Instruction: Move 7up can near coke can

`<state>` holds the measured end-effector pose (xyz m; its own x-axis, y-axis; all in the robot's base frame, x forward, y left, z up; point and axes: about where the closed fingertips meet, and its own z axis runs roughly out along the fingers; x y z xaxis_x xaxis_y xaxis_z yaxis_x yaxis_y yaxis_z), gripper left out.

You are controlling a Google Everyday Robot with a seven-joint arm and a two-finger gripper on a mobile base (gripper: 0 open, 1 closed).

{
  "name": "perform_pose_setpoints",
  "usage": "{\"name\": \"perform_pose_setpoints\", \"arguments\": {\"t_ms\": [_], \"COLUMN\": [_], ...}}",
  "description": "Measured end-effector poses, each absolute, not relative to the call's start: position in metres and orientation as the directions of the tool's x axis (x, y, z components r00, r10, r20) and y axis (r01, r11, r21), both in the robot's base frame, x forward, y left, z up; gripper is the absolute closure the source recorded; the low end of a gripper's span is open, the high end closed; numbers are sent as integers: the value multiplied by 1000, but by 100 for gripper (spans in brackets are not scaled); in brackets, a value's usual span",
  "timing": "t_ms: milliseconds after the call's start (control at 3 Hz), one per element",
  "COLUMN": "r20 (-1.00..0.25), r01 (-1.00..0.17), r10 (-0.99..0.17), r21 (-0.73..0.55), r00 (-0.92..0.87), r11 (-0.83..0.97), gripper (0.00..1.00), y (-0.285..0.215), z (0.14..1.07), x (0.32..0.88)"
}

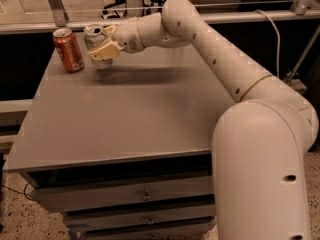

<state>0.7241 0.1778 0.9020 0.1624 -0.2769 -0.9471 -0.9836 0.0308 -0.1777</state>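
The coke can (69, 50), red-orange with a silver top, stands upright at the far left of the grey table (130, 114). My gripper (102, 46) is shut on the 7up can (96, 40), a silver-white can with a pull-tab top, and holds it upright just right of the coke can, a small gap between them. The can's base is at or just above the table top; I cannot tell which. The yellowish fingers (104, 51) cover its lower front, so its label is mostly hidden.
My white arm (210, 49) reaches across the table's back right from the large base (260, 174) at the front right. A metal railing (150, 19) runs behind the table. Drawers (145, 196) sit under the table's front edge.
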Motion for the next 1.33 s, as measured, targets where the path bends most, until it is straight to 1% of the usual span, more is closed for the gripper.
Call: {"name": "perform_pose_setpoints", "arguments": {"t_ms": [333,667,1000,1333], "r20": [-960,-973,-983,-986], "r01": [-989,-990,-994,-994], "r10": [-259,-226,-183,-169], "r21": [-132,-81,-36,-31], "r00": [109,54,16,12], "r11": [73,113,107,108], "gripper": [100,82,59,35], "y": [192,202,212,215], "z": [895,890,889,889], "x": [741,753,756,760]}}
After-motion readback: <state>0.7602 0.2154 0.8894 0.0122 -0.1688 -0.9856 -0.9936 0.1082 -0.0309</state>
